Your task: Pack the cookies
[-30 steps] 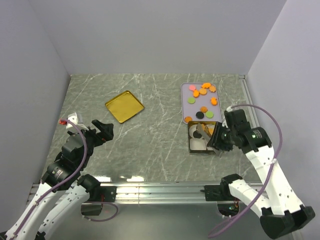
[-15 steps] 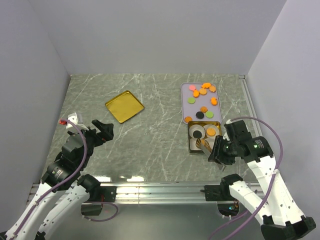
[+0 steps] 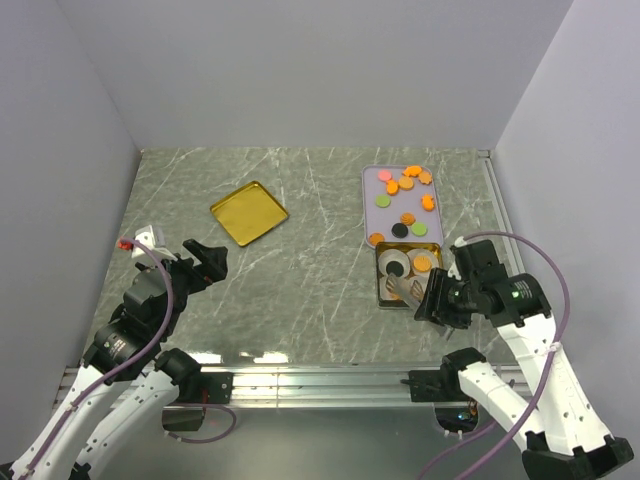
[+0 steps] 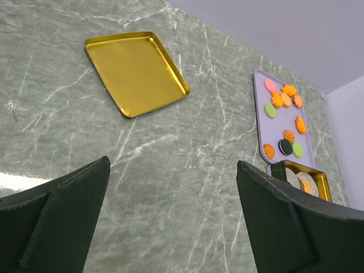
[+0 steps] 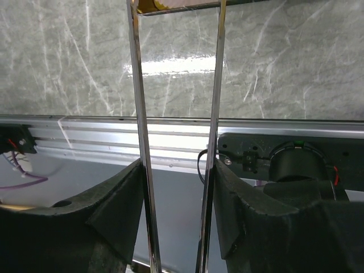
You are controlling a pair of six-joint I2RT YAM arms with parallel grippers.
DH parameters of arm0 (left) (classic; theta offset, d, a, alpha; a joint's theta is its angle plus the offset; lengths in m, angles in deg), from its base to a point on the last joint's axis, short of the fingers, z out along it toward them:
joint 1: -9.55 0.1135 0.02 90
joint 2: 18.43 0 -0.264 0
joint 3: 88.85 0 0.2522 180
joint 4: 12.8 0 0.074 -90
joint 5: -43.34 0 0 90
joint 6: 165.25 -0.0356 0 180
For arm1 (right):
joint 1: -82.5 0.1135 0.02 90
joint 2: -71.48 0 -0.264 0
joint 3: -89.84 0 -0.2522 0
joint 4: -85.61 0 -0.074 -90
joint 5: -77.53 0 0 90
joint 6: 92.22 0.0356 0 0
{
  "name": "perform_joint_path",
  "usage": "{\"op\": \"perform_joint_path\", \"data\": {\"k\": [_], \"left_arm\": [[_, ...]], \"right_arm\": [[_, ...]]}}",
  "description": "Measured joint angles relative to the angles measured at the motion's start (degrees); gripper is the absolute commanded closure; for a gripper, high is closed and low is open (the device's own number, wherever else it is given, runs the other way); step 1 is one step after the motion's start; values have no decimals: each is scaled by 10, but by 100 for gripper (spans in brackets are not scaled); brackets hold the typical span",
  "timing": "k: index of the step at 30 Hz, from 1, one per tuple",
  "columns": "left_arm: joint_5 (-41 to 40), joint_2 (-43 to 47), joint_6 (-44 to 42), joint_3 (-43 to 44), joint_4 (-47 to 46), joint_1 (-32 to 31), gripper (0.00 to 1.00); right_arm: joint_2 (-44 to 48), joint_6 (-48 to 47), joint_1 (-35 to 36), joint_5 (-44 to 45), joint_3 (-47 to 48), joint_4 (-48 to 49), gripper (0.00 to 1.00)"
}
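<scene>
Right jaws are clamped on a pair of metal tongs. The two blades stand a little apart, tips over the gold tin at the near right of the bench. In that tin we see an orange cookie beside a white paper cup with a dark one in it. Most of the cookies lie on the lavender tray just behind the tin. Left jaws hang wide open and empty over the bench's left side, and a gold lid lies beyond them.
</scene>
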Motion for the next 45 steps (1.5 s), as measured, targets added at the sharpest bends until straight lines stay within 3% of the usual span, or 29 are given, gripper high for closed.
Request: {"op": "perform_joint_path", "data": {"k": [17, 45], "left_arm": [[0, 0, 0, 0, 0, -1, 1], [0, -30, 0, 0, 4, -18, 1]], "right_arm": [[-163, 14, 0, 16, 238, 7, 46], [-645, 1, -10, 137, 546, 116, 49]]}}
